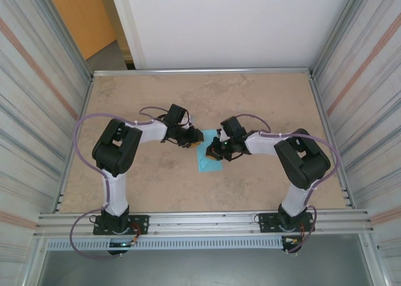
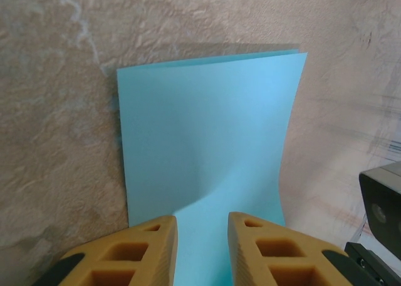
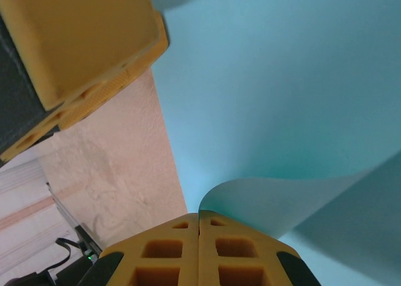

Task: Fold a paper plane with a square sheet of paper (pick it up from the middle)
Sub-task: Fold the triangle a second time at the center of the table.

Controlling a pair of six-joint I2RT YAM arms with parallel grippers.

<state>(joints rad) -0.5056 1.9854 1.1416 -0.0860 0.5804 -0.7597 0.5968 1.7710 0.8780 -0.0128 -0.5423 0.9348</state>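
Mottled beige table point(image 1: 263, 98), fenced along both sides by ribbed metal walls point(image 1: 37, 79), with a white panel point(image 1: 232, 23) beyond the table's far edge. Bolted at the table's near edge: two black-and-white arms, left arm point(image 1: 116, 148) and right arm point(image 1: 301, 158), both bent inward toward the table's middle.

Lying at the table's middle, mostly flat: the light-blue sheet of paper point(image 1: 208, 165), seemingly doubled over, with two layers showing at one edge in the left wrist view point(image 2: 200, 136).

Left gripper point(image 2: 202, 220) low over the table's middle, fingers a little apart, blue showing in the gap, no pinch to be made out. Right gripper point(image 3: 199, 214) closed tight, tips together right at the root of a flap curling up off the table, by the look of it nipping that flap.

Step in hand, as judged: turning a flap over for the next crease. To do it well:
- Press the left fingers down to pin the sheet to the table against sliding.
- Carry the flap across slowly.
- Match edge to edge before flattening.
- Only then rub the crease in.

In the way: chiefly the grippers themselves, crowded close together over the table's middle. Purple cables point(image 1: 81, 129) looping out toward the table's sides, well clear.
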